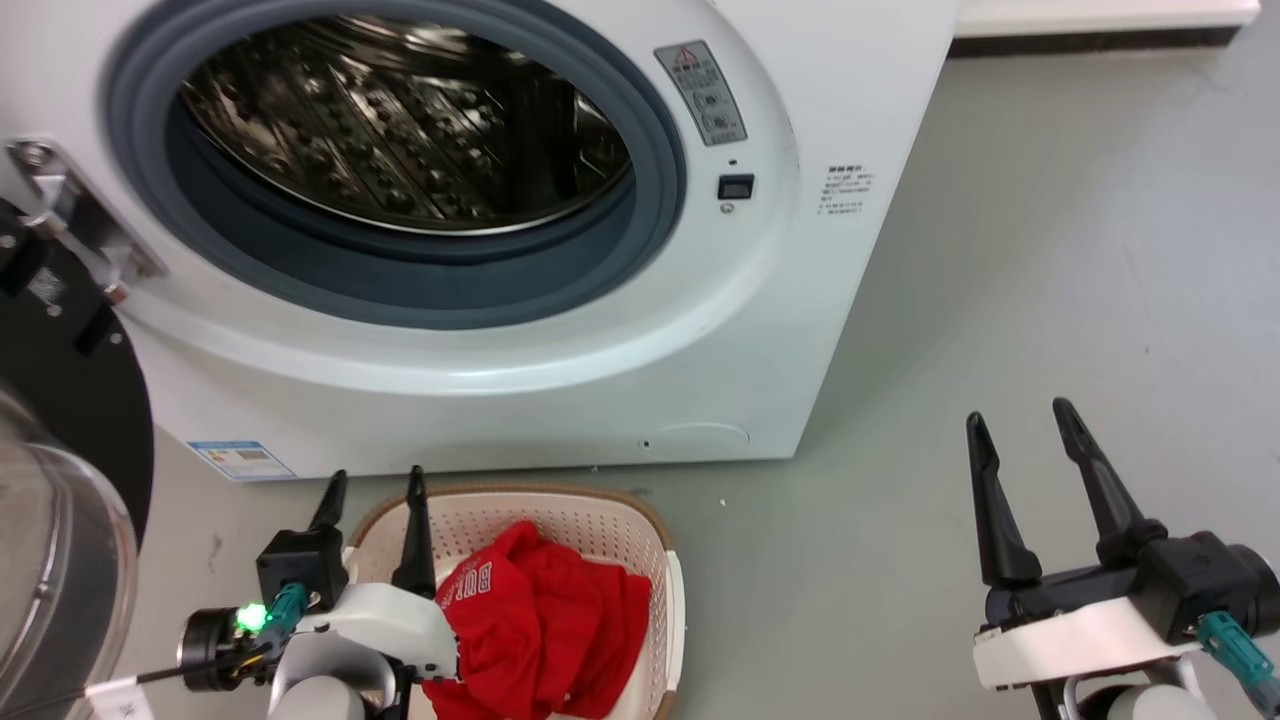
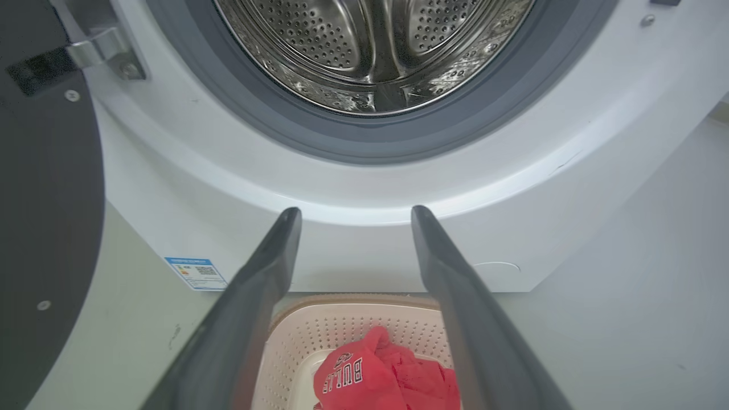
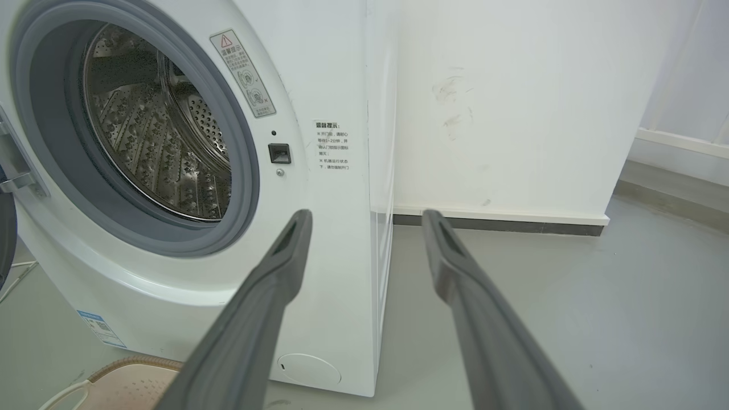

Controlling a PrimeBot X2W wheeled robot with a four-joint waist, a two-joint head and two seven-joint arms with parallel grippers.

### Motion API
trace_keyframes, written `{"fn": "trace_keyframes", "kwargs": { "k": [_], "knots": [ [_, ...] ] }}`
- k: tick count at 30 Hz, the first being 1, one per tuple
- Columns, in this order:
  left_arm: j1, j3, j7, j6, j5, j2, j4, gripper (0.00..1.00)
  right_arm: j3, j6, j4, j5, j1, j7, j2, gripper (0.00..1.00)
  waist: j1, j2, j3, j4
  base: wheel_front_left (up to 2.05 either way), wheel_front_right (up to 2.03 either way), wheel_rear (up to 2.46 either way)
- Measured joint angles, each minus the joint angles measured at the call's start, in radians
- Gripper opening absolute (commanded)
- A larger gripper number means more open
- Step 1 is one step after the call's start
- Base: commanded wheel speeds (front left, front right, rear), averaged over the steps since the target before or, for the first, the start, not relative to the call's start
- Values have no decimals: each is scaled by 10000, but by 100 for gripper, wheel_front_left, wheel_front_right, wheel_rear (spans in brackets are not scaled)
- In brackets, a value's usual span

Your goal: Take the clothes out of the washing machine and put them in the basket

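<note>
The white washing machine (image 1: 560, 370) (image 2: 188, 188) (image 3: 336, 239) stands with its door (image 1: 60, 440) swung open to the left and its steel drum (image 1: 400, 120) bare of fabric. On the floor in front of it sits the cream basket (image 1: 600, 520) (image 2: 296, 336) (image 3: 119, 387), holding the red clothes (image 1: 550, 620) (image 2: 387, 376) with lettering on them. My left gripper (image 1: 372, 483) (image 2: 354, 213) is open, hovering over the basket's left rim with nothing between its fingers. Off to the right, over the grey floor, my right gripper (image 1: 1022, 416) (image 3: 367, 215) stands open and empty.
The open door (image 2: 45, 199) with its glass porthole (image 1: 50, 560) juts out at the far left. Grey floor (image 1: 1050, 250) spreads right of the machine. A white wall with a dark skirting (image 3: 501, 225) lies behind, right of the machine.
</note>
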Motion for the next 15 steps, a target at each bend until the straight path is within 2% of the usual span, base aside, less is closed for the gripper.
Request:
{"fn": "trace_keyframes", "kwargs": {
  "k": [8,15],
  "knots": [
    [1049,686,0,-35,1162,-393,-1939,100,46,0,134,19,407,0,0,100,0,0,-877,224,0,0,0],
    [1892,961,0,10,1534,-642,-3033,100,61,0,217,35,794,0,0,100,0,0,-1492,217,0,0,0]
  ]
}}
